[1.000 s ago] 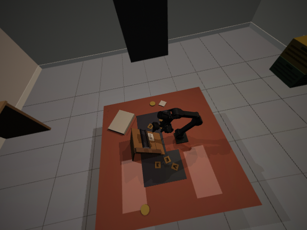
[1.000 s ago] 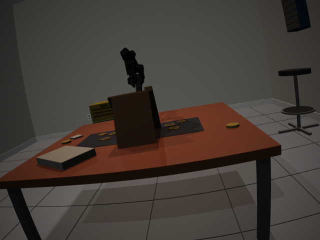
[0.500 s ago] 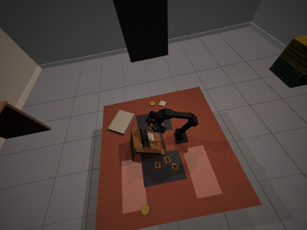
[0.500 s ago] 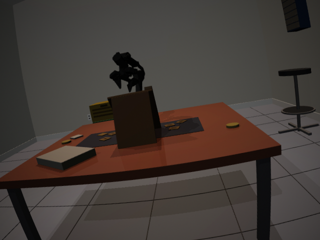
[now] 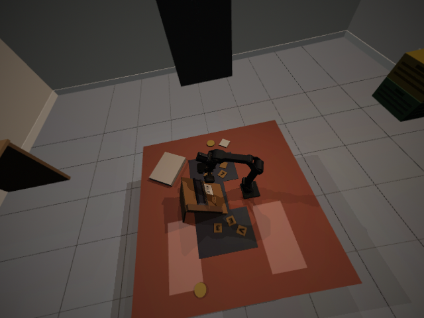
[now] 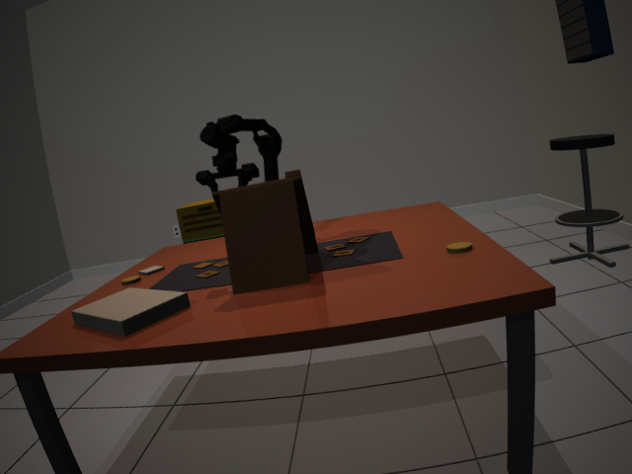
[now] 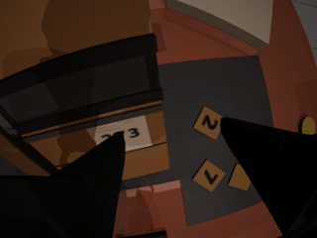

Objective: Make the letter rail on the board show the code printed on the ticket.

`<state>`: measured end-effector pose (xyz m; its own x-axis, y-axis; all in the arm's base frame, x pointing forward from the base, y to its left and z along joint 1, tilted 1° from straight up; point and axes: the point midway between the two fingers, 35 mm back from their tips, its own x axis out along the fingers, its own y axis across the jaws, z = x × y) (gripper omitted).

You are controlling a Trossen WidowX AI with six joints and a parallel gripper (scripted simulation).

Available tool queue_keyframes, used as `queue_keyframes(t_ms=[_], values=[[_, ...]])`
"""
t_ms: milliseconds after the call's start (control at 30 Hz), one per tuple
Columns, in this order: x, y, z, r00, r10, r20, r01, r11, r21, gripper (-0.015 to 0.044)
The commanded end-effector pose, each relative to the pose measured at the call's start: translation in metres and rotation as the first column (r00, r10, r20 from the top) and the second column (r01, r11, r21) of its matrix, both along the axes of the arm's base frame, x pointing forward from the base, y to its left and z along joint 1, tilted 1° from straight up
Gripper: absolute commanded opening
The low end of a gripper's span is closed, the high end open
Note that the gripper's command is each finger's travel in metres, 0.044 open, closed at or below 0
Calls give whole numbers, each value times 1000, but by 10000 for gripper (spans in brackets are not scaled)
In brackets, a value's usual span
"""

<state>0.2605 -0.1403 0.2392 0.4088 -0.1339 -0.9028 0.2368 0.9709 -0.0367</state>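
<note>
My gripper [image 5: 205,173] [image 7: 173,131] is open and empty, above the dark mat beside the tilted board [image 5: 185,192] [image 6: 265,239] [image 7: 146,163]; the board hides its tips in the exterior view. The ticket [image 5: 208,189] [image 7: 141,142] shows a 2 and a 3; a finger covers its middle. No tile can be made out in the dark rail [image 5: 199,191] [image 7: 99,61]. A 2 tile [image 7: 209,122] lies near the right fingertip in the wrist view, a 7 tile [image 5: 222,173] [image 7: 209,176] below it, and a third tile [image 7: 240,178] is partly hidden by the finger.
Across the board lie a 3 tile [image 5: 217,228], an E tile [image 5: 230,220] and a V tile [image 5: 241,230]. A pale book-like block [image 5: 167,168] [image 6: 129,306] lies near the board. Yellow discs [image 5: 210,142] [image 5: 199,289] and a small white square [image 5: 224,142] lie towards the counter's ends.
</note>
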Motion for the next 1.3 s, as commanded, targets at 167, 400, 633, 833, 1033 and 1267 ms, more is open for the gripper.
queue_keyframes(t_ms=[167, 400, 633, 833, 1033, 1267], values=[[1, -71, -69, 521, -832, -188, 843, 468, 267, 340], [-6, -93, -101, 139, -944, -300, 961, 56, 269, 340], [-16, -112, -135, -266, -884, -383, 907, -365, 211, 340], [-24, -121, -158, -514, -754, -408, 776, -612, 152, 340], [-20, -116, -158, -514, -754, -409, 776, -612, 153, 340], [-19, -115, -158, -514, -754, -409, 776, -612, 153, 340]])
